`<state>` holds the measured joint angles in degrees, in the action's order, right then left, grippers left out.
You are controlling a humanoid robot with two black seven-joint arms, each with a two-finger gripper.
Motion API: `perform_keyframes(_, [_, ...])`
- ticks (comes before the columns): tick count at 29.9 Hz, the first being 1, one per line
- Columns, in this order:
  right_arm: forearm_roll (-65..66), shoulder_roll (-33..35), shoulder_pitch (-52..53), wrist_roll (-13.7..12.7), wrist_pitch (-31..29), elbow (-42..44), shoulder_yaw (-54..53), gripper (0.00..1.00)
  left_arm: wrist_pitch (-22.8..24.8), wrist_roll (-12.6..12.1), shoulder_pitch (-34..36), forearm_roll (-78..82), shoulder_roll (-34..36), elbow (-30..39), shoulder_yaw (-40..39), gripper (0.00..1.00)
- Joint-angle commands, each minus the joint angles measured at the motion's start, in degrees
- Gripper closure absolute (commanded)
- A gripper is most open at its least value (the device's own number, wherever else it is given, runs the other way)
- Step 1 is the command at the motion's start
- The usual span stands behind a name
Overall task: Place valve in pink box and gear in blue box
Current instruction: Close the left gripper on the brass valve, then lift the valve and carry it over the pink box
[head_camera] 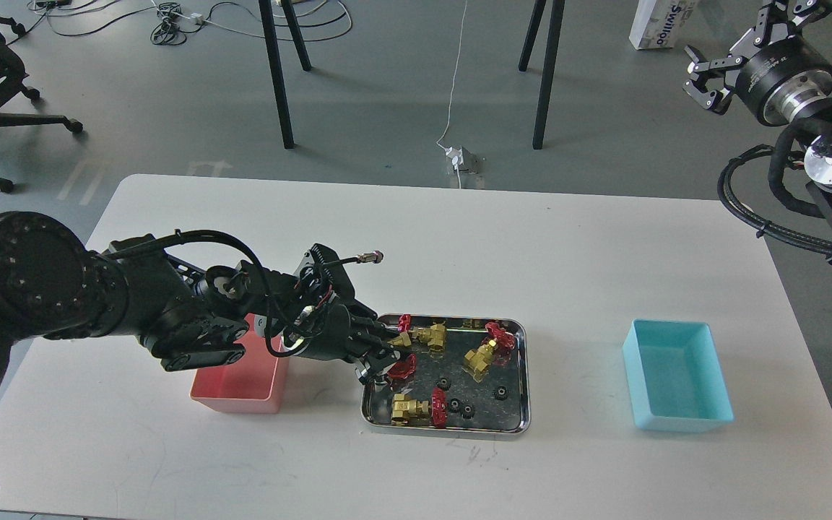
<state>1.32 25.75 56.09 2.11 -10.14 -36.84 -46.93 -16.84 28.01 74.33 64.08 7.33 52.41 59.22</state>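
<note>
My left gripper (385, 355) reaches into the left end of the steel tray (452, 430) and is shut on a valve (400, 368), a brass body with a red handwheel, low in the tray. Three more valves lie in the tray at the top (430, 335), the right (483, 355) and the front (416, 409). Small black gears (445, 382) lie among them, one at the right (500, 392). The pink box (239, 386) stands left of the tray, partly under my left arm. The blue box (676, 375) stands at the right, empty. My right gripper (703, 76) is open, high off the table's far right.
A thin cable with a metal plug (370, 256) sticks out from my left wrist above the tray. Table legs (279, 79) and floor cables lie beyond the far edge. My right arm's cable loops (763, 195) hang over the table's right corner.
</note>
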Motion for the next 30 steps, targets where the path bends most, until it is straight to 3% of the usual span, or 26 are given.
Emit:
perform_keyframes(1, [0.0,-0.1,-0.3,0.0,0.0,0.0,0.0,0.01,-1.2,0.0,0.6,1.0,1.1,0.9,-0.3,0.82])
perform_keyframes(13, [0.0,-1.1,1.1,-0.3,1.7,-0.1,-0.2,0.01,-2.0,0.0,9.6,1.1,9.5,14.3,-0.9,0.82])
perform_keyframes(17, [0.1,-1.1,4.1,-0.4,4.2,0.0,-0.1,0.01,-2.0,0.0,13.0,3.7,17.2,18.9,-2.6,0.82])
perform_keyframes(21, [0.1,-1.1,6.8,-0.8,9.8,0.0,0.2,0.01,-2.0,0.0,14.6,10.0,29.2,23.0,-6.0,0.82])
perform_keyframes(25, [0.1,-1.1,7.4,-1.2,11.7,-0.1,0.2,0.01,-2.0,0.0,14.4,16.1,39.0,23.3,-7.5,0.82])
perform_keyframes(30, [0.1,-1.3,7.0,-1.2,11.8,0.0,0.2,0.01,-2.0,0.0,12.2,21.4,45.9,23.4,-7.5,0.82])
